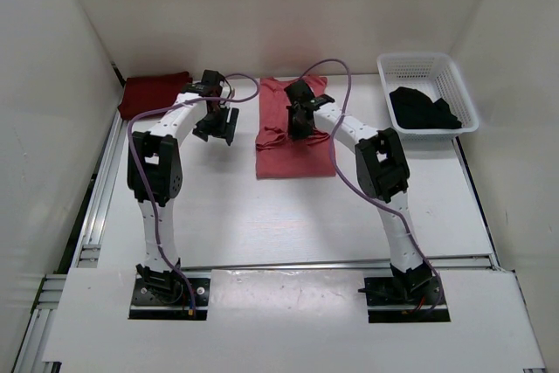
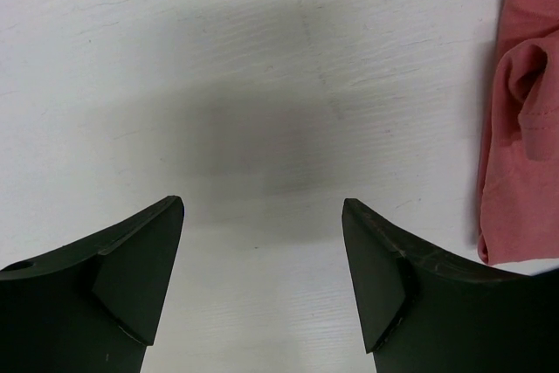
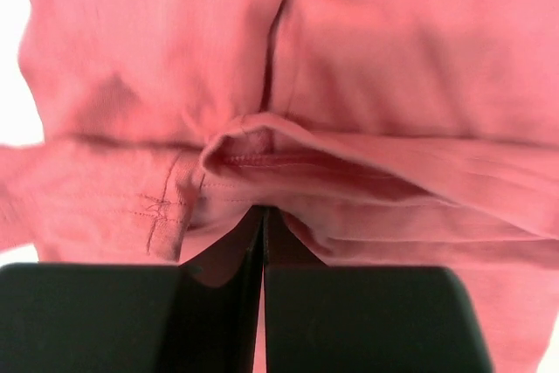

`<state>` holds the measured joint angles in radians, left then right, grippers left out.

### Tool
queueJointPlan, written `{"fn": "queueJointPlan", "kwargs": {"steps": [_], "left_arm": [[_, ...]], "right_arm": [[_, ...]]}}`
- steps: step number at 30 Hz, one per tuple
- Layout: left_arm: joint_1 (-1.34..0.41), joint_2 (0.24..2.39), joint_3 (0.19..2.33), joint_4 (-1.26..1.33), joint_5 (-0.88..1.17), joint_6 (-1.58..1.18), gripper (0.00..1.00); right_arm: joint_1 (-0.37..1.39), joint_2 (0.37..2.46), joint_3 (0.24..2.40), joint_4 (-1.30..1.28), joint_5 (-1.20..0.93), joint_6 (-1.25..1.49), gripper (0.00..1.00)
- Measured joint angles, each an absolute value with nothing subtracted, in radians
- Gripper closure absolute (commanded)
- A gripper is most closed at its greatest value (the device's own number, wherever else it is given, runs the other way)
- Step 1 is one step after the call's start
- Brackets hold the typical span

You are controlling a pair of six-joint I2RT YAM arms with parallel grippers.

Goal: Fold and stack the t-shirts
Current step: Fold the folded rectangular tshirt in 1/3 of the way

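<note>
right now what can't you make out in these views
Top view: the right gripper and its arm cover the middle of the pink shirt; its grip point is hidden.
Right wrist view: the fingers are shut at a fold; whether cloth is pinched is unclear.
Top view: the black shirt in the basket is a dark heap; no detail shows.
Left wrist view: the frame's right edge cuts off the pink shirt.

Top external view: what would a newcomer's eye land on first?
The salmon pink cloth t-shirt spread mid-table, with the right hand shut on a raised fold of it. The left hand hangs open over bare table beside it. A dark maroon folded shirt sits far left; a black shirt lies in the white mesh basket far right.
</note>
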<state>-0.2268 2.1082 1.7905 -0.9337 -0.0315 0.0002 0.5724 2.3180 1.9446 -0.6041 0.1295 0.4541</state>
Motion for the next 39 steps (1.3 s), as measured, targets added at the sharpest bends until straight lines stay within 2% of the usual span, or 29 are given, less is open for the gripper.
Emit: {"fn": "queueJointPlan", "kwargs": {"steps": [8,14,16,21,22,23,28,29,30,31,33,35,39], "left_arm": [[-0.223,2.108,1.776,-0.934,-0.016,0.000,0.16],[-0.255,2.108,1.776,-0.942,0.016,0.000,0.16],[-0.302,2.108,1.776,-0.942,0.016,0.000,0.16],[-0.430,2.124,1.835,-0.949,0.026,0.001,0.16],[-0.447,2.135,1.861,-0.945,0.034,0.001,0.16],[-0.456,2.142,1.880,-0.942,0.044,0.001,0.16],[-0.462,2.200,1.958,-0.941,0.056,0.000,0.18],[-0.462,2.216,1.971,-0.939,0.047,0.000,0.18],[-0.463,2.231,1.980,-0.937,0.039,0.000,0.18],[-0.465,2.239,1.983,-0.937,0.035,0.000,0.17],[-0.470,2.252,1.983,-0.954,0.034,0.001,0.15],[-0.466,2.251,1.974,-0.983,0.057,0.001,0.14],[-0.451,2.217,1.878,-1.010,0.140,0.000,0.14]], "right_arm": [[0.564,2.391,2.152,-0.569,0.232,0.462,1.00],[0.542,2.454,2.204,-0.577,0.223,0.464,0.99],[0.520,2.440,2.186,-0.577,0.209,0.472,0.93],[0.422,2.251,1.966,-0.574,0.109,0.512,0.51],[0.393,2.201,1.917,-0.577,0.090,0.517,0.50],[0.368,2.159,1.879,-0.580,0.077,0.519,0.50],[0.267,2.047,1.777,-0.583,0.038,0.496,0.78],[0.265,2.043,1.766,-0.581,0.034,0.492,0.77],[0.266,2.043,1.749,-0.580,0.025,0.494,0.72],[0.269,2.040,1.720,-0.575,0.012,0.497,0.54],[0.269,2.022,1.637,-0.568,-0.037,0.515,0.41],[0.265,1.991,1.525,-0.548,-0.102,0.523,0.33],[0.249,1.945,1.361,-0.549,-0.197,0.520,0.33]]}}
